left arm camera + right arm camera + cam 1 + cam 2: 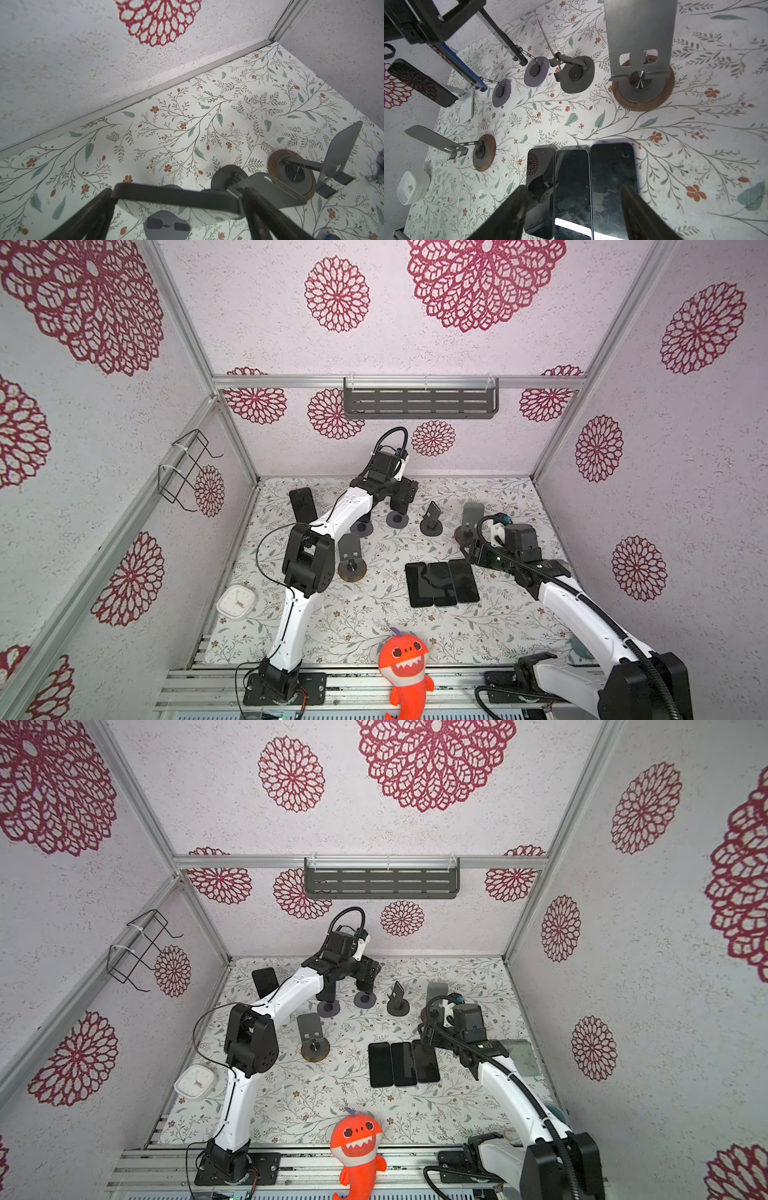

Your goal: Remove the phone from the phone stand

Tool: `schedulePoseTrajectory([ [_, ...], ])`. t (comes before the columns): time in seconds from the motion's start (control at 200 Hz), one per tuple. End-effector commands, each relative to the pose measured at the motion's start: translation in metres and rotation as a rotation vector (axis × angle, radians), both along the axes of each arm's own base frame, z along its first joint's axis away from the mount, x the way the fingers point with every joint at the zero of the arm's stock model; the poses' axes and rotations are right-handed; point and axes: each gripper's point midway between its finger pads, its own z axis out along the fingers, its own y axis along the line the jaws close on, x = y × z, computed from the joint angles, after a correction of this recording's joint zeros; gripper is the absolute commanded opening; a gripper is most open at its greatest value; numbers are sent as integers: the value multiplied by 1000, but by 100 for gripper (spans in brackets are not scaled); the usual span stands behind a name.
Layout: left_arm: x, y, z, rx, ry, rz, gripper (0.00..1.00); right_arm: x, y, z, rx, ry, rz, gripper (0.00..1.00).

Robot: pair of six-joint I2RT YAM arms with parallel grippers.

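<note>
We look into a booth of white textured walls printed with red rosettes, floored by a floral table (pixel 332 626).

Much at the back is hard to read. In both top views the left arm's wrist covers the two rear phones in part. The left wrist view shows the left gripper (pixel 177 193) spread wide. Its fingers (pixel 97 209) flank the top edge of the phone (pixel 166 198), one at each end, but we cannot tell whether the pads press it. That phone stands upright over its purple-disc stand (pixel 166 226), at the back of the table beside the dark grey stand (pixel 226 180). The frame cuts off its lower part. A greenish patch (pixel 519 1056) behind the right arm is too hidden to name.

The right gripper (pixel 574 190) hangs above the flat phones (pixel 441 583), fingers apart and holding nothing.

We count six phones. Three lie flat, side by side and touching, and three are on stands: the flanked one, a blue-edged phone (pixel 460 68) and one on the white stand (pixel 467 99).

We count six stands: one white, two with purple discs, one dark grey and two wood-based stands (pixel 351 560). The last three are empty.

There is also one white clock (pixel 236 602), one orange plush shark (pixel 405 668), one wire basket (pixel 187 468) and one slotted shelf (pixel 419 402).
</note>
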Motion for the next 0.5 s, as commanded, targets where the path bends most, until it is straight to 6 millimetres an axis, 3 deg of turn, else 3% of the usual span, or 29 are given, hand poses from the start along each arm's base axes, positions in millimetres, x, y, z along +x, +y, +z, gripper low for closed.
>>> schedulePoseTrajectory([
  [0.0, 5, 2, -13, 11, -2, 8, 94, 0, -4, 7, -17, -28, -4, 74],
  [0.495, 7, 6, -16, 30, -7, 26, 82, 0, -4, 7, -20, -31, -8, 74],
])
